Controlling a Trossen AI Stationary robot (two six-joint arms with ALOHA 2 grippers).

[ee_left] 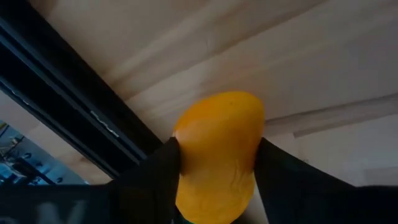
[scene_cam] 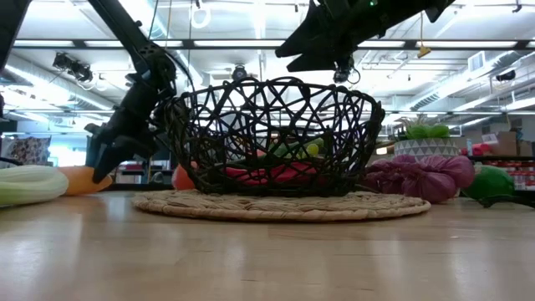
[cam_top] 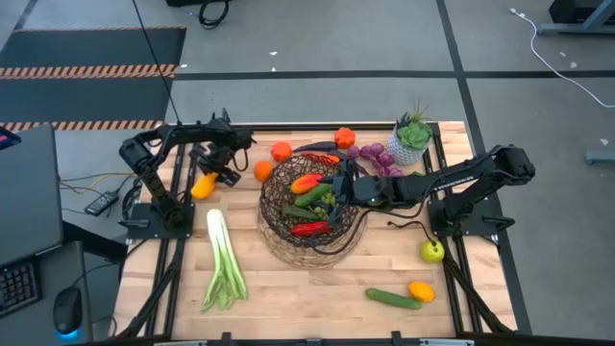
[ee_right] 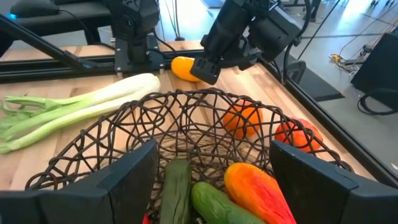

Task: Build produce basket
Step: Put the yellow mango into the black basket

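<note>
Left gripper (ee_left: pixel 217 186) clamped on yellow pepper (ee_left: pixel 217 149) for transfer to basket (cam_top: pixel 288 231); right gripper (ee_right: pixel 211 180) agape above basket, ready after release.

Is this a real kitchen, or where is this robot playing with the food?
Probably not a kitchen: it looks like a robot lab or workshop. The wooden table stands on a grey concrete floor with cables, a keyboard and mouse sit nearby, and shelves show under a high ceiling with strip lights.
</note>
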